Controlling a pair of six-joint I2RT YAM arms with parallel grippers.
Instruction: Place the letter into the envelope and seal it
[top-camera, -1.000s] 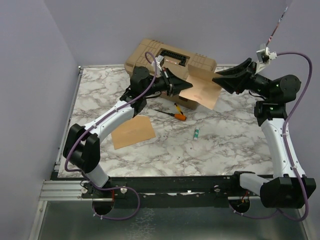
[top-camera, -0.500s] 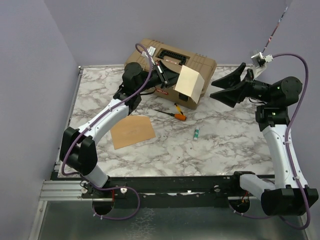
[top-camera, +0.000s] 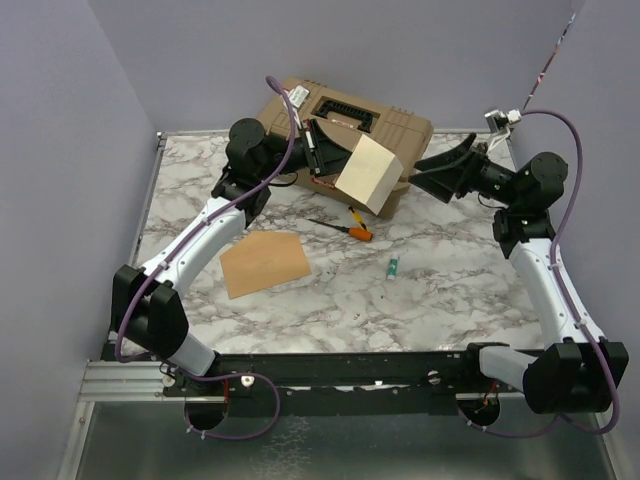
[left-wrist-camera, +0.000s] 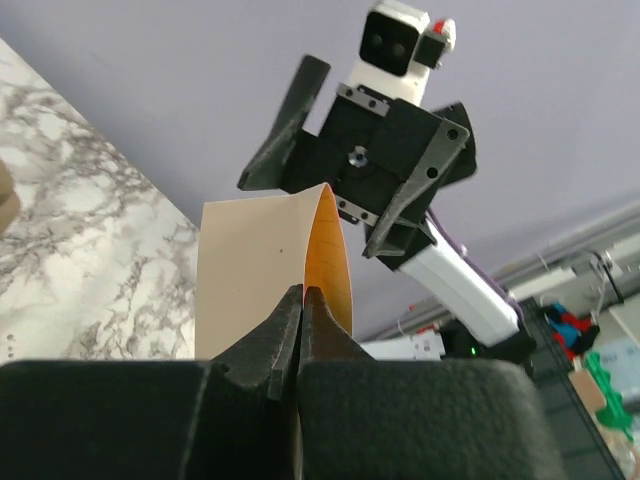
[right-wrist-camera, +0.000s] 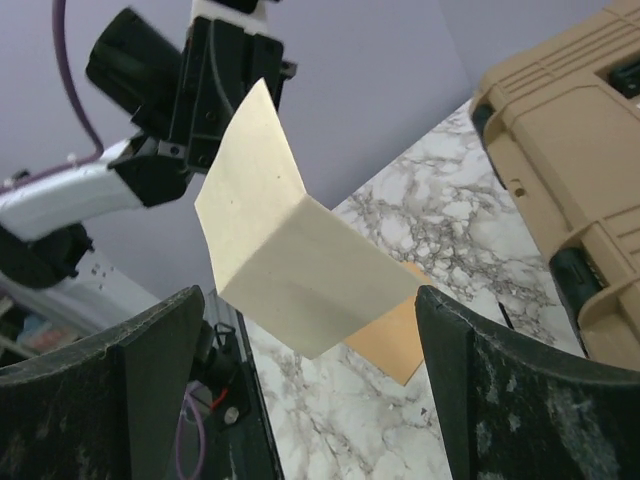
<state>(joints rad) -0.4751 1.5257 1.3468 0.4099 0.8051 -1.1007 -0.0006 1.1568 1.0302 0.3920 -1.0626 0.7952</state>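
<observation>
letter (top-camera: 368, 172), a pale smooth sheet bent in a sharp fold, sits pinched in left gripper (left-wrist-camera: 302, 292); right gripper (top-camera: 425, 175) stands spread wide.

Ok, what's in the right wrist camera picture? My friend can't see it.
A folded pale letter hangs in mid-air, pinched at its top by the left gripper. The right gripper stands wide open facing it, not touching. Below are a marble table, a brown envelope and a tan case.

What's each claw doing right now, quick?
Left claw: closed, pinching the folded letter.
Right claw: open, holding nothing.
</observation>
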